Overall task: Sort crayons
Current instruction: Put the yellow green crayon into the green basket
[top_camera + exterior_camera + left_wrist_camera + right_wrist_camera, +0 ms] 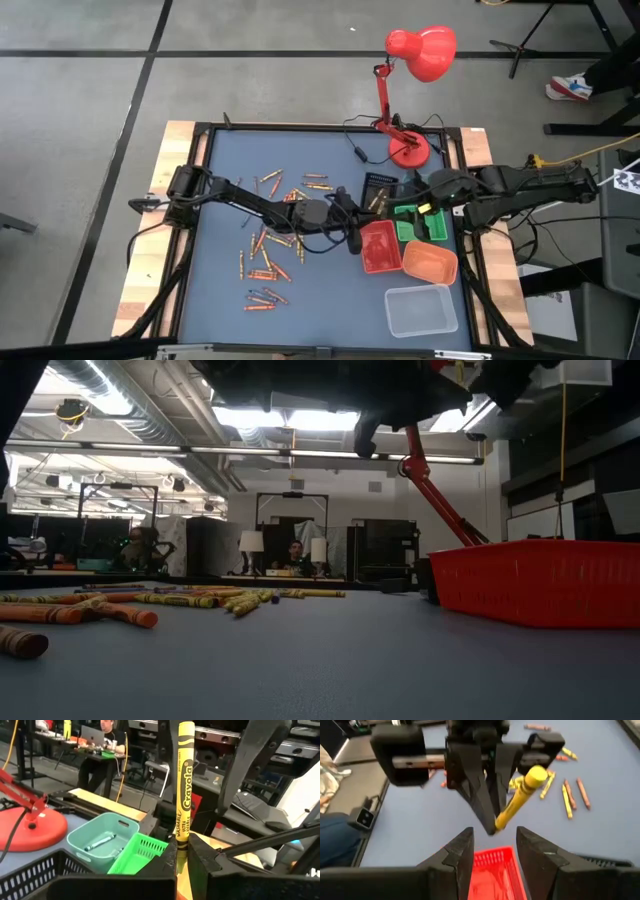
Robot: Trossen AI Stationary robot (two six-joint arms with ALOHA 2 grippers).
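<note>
A yellow crayon (183, 785) is in my left gripper (356, 232), which is shut on it well above the table, near the back rim of the red tray (380, 250). My right gripper (494, 836) hangs open near the red tray, facing the left gripper, with nothing between its fingers. Many crayons (268, 245), mostly orange and red, lie scattered flat on the blue mat left of the trays. A blue crayon (99, 842) lies in the teal tray (80, 836). My left gripper pinches the yellow crayon by one end (180, 851) between its two fingertips (485, 815). The fingers reach level from the table's left. The rest of the crayon (524, 792) sticks out slanting beyond the fingers, lifted clear of table and trays.
An orange tray (430, 264) and a clear tray (420, 312) stand near the front right. A black basket (378, 184) and a red desk lamp (410, 150) stand at the back. People sit at desks (292, 556) beyond the table.
</note>
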